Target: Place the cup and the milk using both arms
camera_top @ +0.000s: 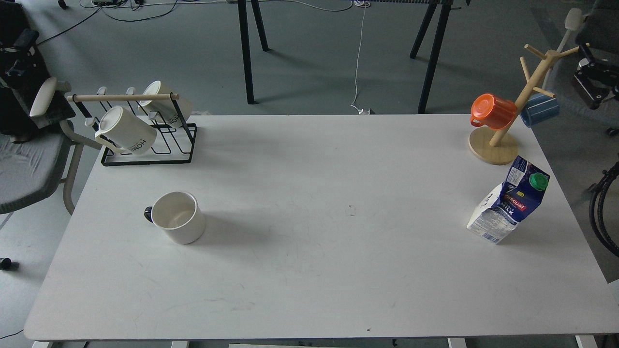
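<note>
- Where the white worktop carries everything, the cup stands upright, open end up, handle turned left.
- The milk stands upright well right of the cup.
- Neither hand shows, so their state cannot be told.

Table white, faint scuffs. Cup white, cream-white inside, black handle. Milk carton dark blue and white, green cap, red label band with white lettering. Rack black wire, pale wood bar; two cream mugs with dark "HOME" print. Mug tree light wood; orange cup, blue cup. Floor grey.
</note>
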Robot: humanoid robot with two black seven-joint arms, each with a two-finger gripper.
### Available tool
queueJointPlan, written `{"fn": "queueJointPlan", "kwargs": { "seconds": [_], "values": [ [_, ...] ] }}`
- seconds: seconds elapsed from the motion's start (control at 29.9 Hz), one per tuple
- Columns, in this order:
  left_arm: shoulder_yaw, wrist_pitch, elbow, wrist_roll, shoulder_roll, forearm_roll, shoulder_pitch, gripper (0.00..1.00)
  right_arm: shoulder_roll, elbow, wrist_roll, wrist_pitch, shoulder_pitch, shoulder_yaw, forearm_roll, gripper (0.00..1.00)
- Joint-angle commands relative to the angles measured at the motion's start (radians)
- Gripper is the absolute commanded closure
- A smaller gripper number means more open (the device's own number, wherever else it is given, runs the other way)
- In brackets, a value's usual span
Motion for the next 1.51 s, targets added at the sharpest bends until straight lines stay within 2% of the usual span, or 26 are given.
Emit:
{"fn": "queueJointPlan", "kwargs": {
  "seconds": [0.0,0.2,0.4,0.7,0.87,1.2,1.47],
  "values": [
    [-0.004,0.0,-0.003,0.0,-0.002,-0.002,0.0,0.0,0.001,0.002,0.001,0.0,0.001,0.004,0.002,0.01],
    [-0.004,0.0,0.012,0.0,0.008,-0.012,-0.011,0.0,0.013,0.003,0.001,0.0,0.002,0.005,0.002,0.01],
    [-0.004,0.0,0.124,0.0,0.005,-0.011,-0.02,0.0,0.035,0.01,0.001,0.0,0.002,0.001,0.001,0.01],
    [0.002,0.0,0.15,0.0,-0.001,0.001,-0.078,0.0,0.021,0.011,0.001,0.0,0.002,-0.009,-0.001,0.01],
    [0.012,0.0,0.147,0.0,-0.002,0.226,-0.168,0.0,0.023,0.011,0.0,0.0,0.012,-0.007,-0.001,0.01],
    [0.012,0.0,0.078,0.0,0.018,0.677,-0.29,0.0,0.024,0.013,-0.002,0.0,0.012,-0.004,-0.002,0.01],
    [0.019,0.0,-0.175,0.0,0.015,1.133,-0.277,0.0,0.023,0.007,-0.002,0.0,0.005,0.001,-0.004,0.01]
  ]
}}
